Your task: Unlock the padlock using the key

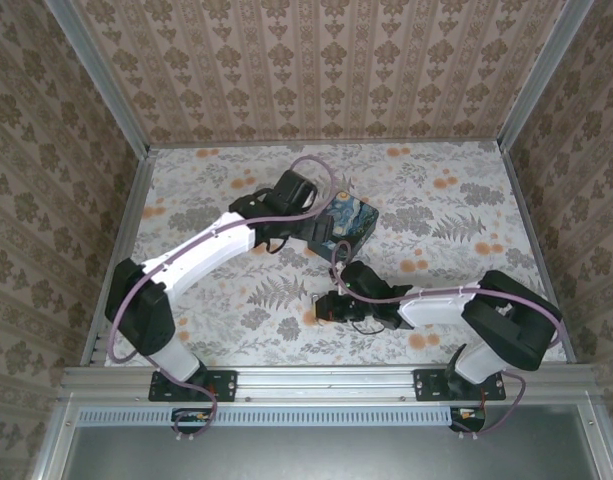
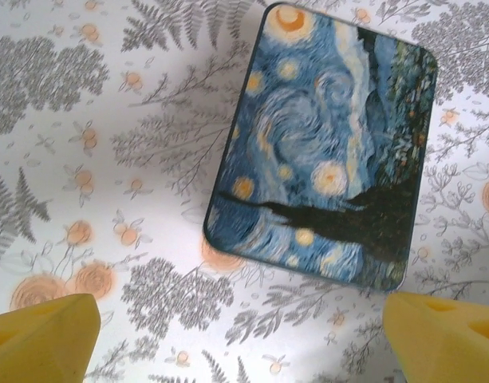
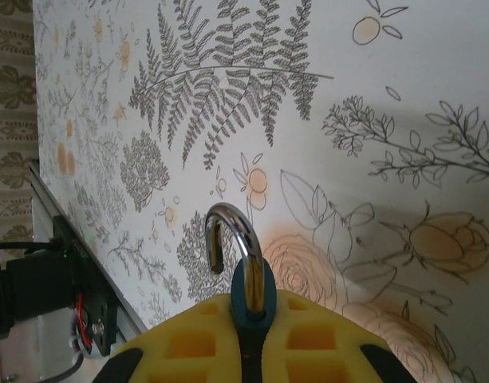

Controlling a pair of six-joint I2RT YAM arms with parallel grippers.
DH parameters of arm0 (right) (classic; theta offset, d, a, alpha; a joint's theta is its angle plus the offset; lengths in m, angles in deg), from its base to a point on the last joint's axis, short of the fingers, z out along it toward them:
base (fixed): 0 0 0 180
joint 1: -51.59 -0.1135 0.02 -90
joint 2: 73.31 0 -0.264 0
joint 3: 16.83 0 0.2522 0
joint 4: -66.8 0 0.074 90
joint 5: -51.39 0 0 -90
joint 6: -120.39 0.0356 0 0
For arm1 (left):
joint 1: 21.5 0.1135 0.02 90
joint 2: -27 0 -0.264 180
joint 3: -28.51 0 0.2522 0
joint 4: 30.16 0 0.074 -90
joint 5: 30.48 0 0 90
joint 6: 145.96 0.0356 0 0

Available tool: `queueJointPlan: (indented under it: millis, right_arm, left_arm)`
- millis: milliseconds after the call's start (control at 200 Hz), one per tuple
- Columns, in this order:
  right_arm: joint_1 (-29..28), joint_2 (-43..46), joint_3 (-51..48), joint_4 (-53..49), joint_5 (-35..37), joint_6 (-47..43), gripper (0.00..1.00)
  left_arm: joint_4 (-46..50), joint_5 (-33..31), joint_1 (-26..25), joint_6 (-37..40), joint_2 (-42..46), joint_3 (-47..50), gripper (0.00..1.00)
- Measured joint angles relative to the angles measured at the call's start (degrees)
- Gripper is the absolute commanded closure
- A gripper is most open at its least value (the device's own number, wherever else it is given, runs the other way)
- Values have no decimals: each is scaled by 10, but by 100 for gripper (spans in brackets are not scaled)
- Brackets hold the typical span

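Left: my left gripper (image 2: 244,343) hangs over the table (image 2: 108,159), its 2 yellow fingers (image 2: 45,339) spread wide, the painted blue box (image 2: 332,152) lying flat just beyond them; right: my right gripper (image 3: 252,343), low over the table, pinches the padlock (image 3: 250,291) by its blue body between 2 yellow pads (image 3: 180,343), the shackle (image 3: 232,217) sticking out, 1 leg ending clear of the body.

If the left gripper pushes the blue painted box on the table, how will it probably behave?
The blue painted box lies flat and low on the table, so it would probably slide rather than tip. Its lid looks smooth, so the left gripper may slip on it. It appears rigid, not floppy.
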Motion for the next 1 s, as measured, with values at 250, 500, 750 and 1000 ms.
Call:
queueJointPlan:
  millis: [250, 500, 750, 1000]
  right_arm:
    - [26, -25, -7, 10, 4, 2, 93]
    - [85, 3, -40, 21, -13, -2, 49]
    - [183, 176, -71, -109, -6, -34, 5]
    - [297, 361, 30, -325, 42, -115, 1]
  left_arm:
    - [-10, 0, 23, -27, 73, 76, 0]
    - [-20, 1, 27, -45, 114, 113, 0]
    - [-25, 0, 60, -56, 158, 144, 0]
    - [-55, -33, 113, -54, 235, 198, 0]
